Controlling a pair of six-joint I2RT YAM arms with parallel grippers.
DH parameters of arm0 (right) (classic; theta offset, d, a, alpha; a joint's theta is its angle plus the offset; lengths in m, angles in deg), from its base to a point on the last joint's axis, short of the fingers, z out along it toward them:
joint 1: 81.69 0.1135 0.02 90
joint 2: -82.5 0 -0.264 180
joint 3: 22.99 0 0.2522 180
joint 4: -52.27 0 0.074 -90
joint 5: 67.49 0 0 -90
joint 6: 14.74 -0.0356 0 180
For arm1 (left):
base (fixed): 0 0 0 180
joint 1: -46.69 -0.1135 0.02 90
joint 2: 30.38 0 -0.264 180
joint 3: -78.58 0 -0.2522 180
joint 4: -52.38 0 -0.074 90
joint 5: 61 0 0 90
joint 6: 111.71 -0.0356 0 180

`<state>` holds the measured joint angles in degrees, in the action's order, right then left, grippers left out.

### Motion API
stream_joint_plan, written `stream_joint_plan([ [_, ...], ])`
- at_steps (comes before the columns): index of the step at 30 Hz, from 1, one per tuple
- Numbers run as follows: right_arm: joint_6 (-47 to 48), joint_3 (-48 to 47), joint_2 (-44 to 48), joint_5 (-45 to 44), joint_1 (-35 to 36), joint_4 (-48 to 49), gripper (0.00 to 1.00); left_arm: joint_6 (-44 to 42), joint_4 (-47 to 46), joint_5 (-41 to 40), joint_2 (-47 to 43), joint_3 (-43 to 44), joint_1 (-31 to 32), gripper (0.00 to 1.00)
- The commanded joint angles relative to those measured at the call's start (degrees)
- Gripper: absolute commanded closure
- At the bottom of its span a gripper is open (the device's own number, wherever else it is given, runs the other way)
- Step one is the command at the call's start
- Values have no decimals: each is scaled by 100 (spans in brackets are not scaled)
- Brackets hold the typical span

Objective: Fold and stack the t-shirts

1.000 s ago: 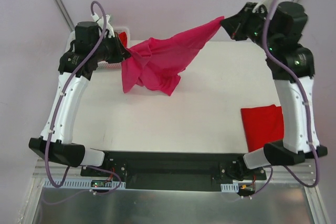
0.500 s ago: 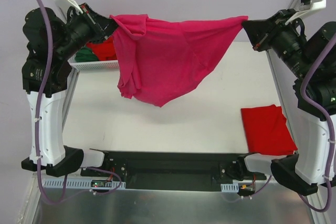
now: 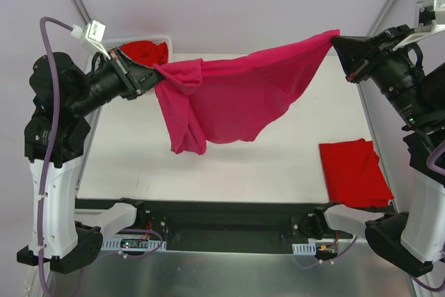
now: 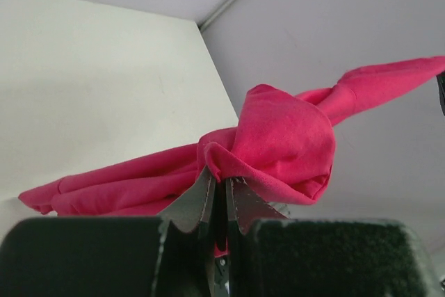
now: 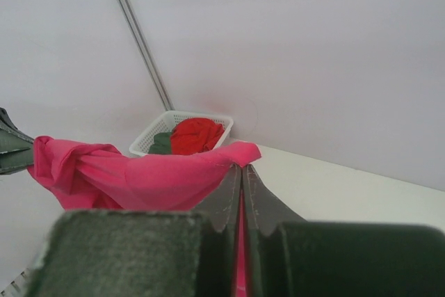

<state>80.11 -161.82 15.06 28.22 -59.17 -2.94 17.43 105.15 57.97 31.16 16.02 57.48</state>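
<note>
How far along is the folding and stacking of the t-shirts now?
Done: one red t-shirt lies folded on the table, near right. In hand: the pink t-shirt hangs stretched between the left gripper and right gripper, both shut on it, unfolded. Left: a red shirt and a green shirt lie in the white basket.

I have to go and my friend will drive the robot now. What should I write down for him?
Left gripper: shut on a bunched end of the pink t-shirt.
Right gripper: shut on its other end.
The shirt hangs stretched between them above the table, unfolded.
Done: the folded red t-shirt lies by the right arm.
Left: fold the pink one and stack it, then do the second red t-shirt and green t-shirt in the white basket.
</note>
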Motion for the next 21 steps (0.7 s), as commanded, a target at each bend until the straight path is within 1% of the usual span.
stream_joint_plan([
  [1,96,18,266,-237,77,-29,99,489,-270,854,-519,-260,-59,100],
  [4,131,-227,267,-317,77,-319,99,691,-235,1127,-678,-313,-59,100],
  [7,166,-316,249,-378,77,-294,99,797,-227,1400,-617,-243,-59,100],
  [9,175,-316,196,-396,77,-328,99,806,-200,1471,-573,-348,-59,100],
  [11,131,-132,170,-457,85,-364,99,859,-165,1384,-581,-847,-59,100],
  [12,70,156,161,-518,77,-390,99,850,-156,1348,-573,-1067,-59,100],
  [13,0,289,144,-536,68,-460,99,798,-174,1287,-581,-1521,-59,100],
  [15,-210,605,3,-536,68,-582,99,491,-200,1016,-512,-1981,-59,100],
  [17,-308,730,-216,-441,24,-881,99,114,-279,883,-109,-2027,-77,100],
  [18,-404,765,-461,-396,15,-952,99,-27,-323,847,137,-1879,-94,100],
  [19,-405,844,-567,-309,-28,-961,99,-142,-384,795,687,-1756,-94,100],
  [20,-388,897,-682,-273,-64,-883,99,-273,-594,829,1006,-1598,-112,100],
  [21,-361,941,-944,-273,-90,-795,99,-388,-648,856,1723,-1074,-121,100],
])
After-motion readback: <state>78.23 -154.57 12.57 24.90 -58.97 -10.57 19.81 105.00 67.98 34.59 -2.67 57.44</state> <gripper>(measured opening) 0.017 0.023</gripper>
